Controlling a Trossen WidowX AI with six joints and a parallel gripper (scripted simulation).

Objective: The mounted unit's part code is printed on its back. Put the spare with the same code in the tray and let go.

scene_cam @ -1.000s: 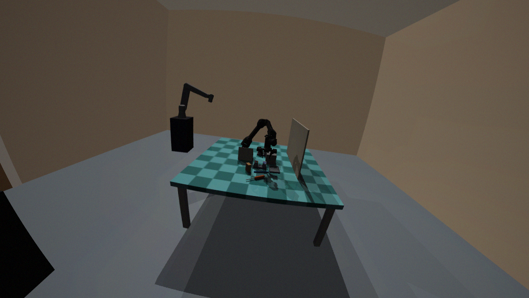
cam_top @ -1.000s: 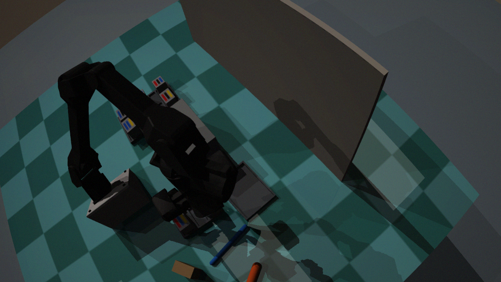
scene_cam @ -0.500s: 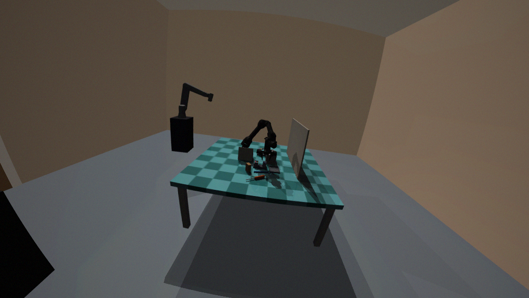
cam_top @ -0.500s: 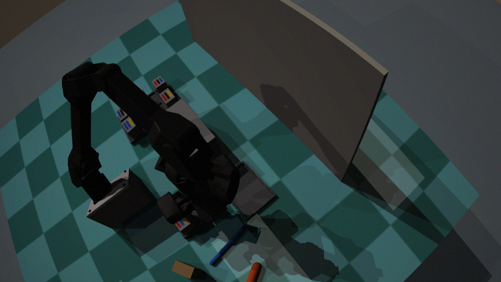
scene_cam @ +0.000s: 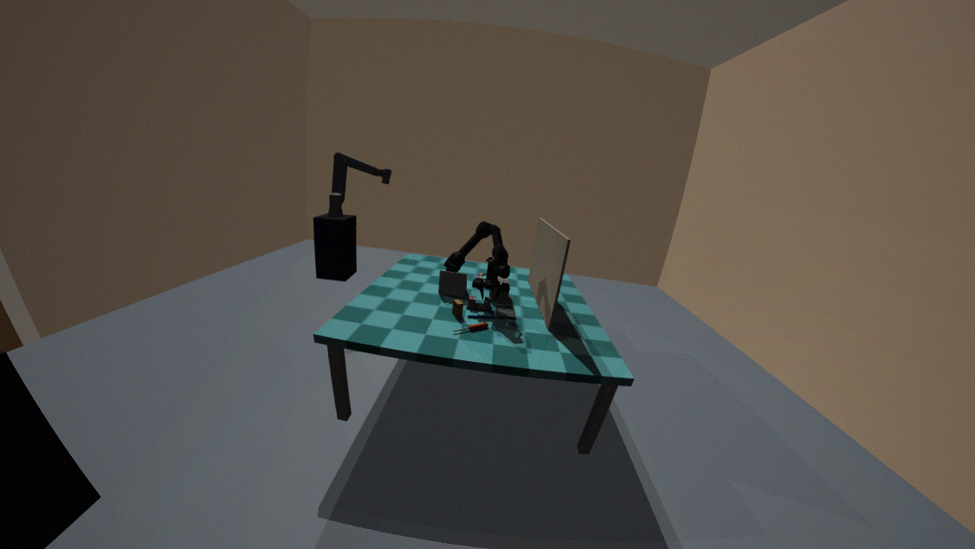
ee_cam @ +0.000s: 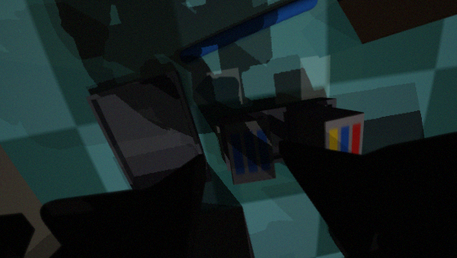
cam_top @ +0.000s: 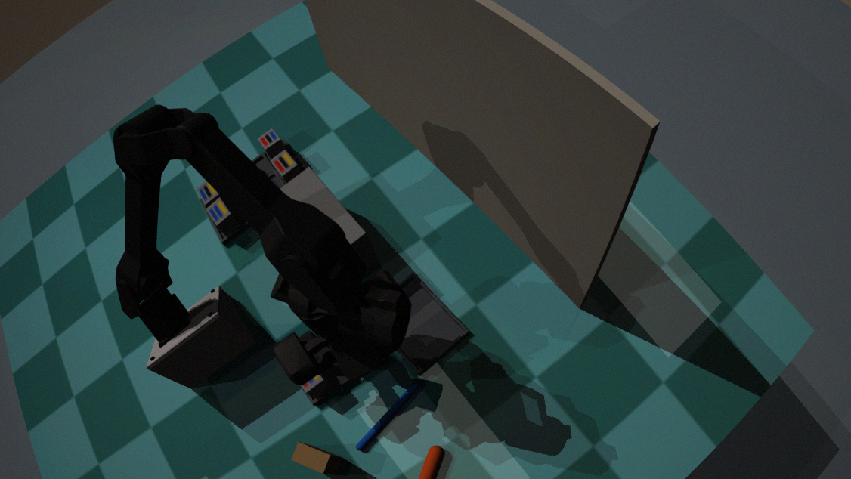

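My gripper [ee_cam: 241, 153] is partly open, its dark fingertips either side of a spare with three blue bars [ee_cam: 254, 163] in the wrist view; it does not grip it. A spare with yellow, blue and red bars [ee_cam: 344, 136] [cam_top: 313, 381] stands at the other end of the same holder, beside one finger. The shallow grey tray [ee_cam: 159, 140] [cam_top: 433, 318] holds nothing visible. Other spares are striped red-black-blue [cam_top: 269, 138], red-black-yellow [cam_top: 284, 162], blue-black-yellow [cam_top: 206, 191] and blue-yellow [cam_top: 218, 211]. The mounted unit and its back code cannot be made out; the arm hides much.
A pale block [cam_top: 324, 202] stands under the arm. A tall panel [cam_top: 505, 148] [scene_cam: 549, 269] rises beyond the tray. A blue rod [cam_top: 387, 416] [ee_cam: 249, 30], an orange-handled screwdriver [scene_cam: 479, 327] and a brown block [cam_top: 311, 456] lie near the holder. The arm's far end meets a white-topped box [cam_top: 205, 350].
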